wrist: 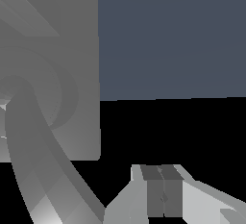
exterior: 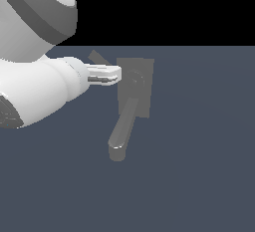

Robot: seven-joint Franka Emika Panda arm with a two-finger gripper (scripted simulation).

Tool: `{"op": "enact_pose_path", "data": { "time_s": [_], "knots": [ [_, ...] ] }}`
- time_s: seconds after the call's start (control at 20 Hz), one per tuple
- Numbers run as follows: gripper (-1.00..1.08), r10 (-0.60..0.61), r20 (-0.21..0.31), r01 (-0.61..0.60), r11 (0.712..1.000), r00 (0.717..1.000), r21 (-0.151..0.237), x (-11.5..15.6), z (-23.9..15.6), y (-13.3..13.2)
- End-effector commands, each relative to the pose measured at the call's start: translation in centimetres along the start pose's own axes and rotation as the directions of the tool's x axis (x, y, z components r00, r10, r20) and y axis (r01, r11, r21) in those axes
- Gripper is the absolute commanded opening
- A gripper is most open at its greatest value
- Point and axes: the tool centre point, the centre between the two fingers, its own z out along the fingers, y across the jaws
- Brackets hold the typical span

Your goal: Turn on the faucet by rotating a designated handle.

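Just behind the gripper (exterior: 117,74), the handle (exterior: 98,57), angled away.

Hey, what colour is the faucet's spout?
Plain matte grey, like the rest of the faucet. The spout shows best in the exterior view.

The plain matte grey faucet (exterior: 135,87) lies on the dark blue-grey floor, its flat rectangular back plate (exterior: 144,71) carrying a round hub (exterior: 134,78). A thick rounded spout (exterior: 122,129) runs from the hub toward the camera in the exterior view. The thin, flat grey handle bar (exterior: 97,57) projects up toward the exterior view's left, partly hidden.
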Motion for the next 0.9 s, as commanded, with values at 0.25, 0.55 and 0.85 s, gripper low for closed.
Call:
{"op": "enact_pose_path", "data": {
  "time_s": [0.25,0.55,0.85],
  "knots": [
    [-1.0,0.001,-0.003,-0.001,1.0,1.0,0.001,-1.4,0.0,-0.5],
    [-1.0,0.002,0.001,-0.002,1.0,1.0,0.0,-2.9,0.0,-2.0],
    [-1.0,0.003,0.005,-0.003,1.0,1.0,-0.001,-4.5,0.0,-3.4]
  ]
}}
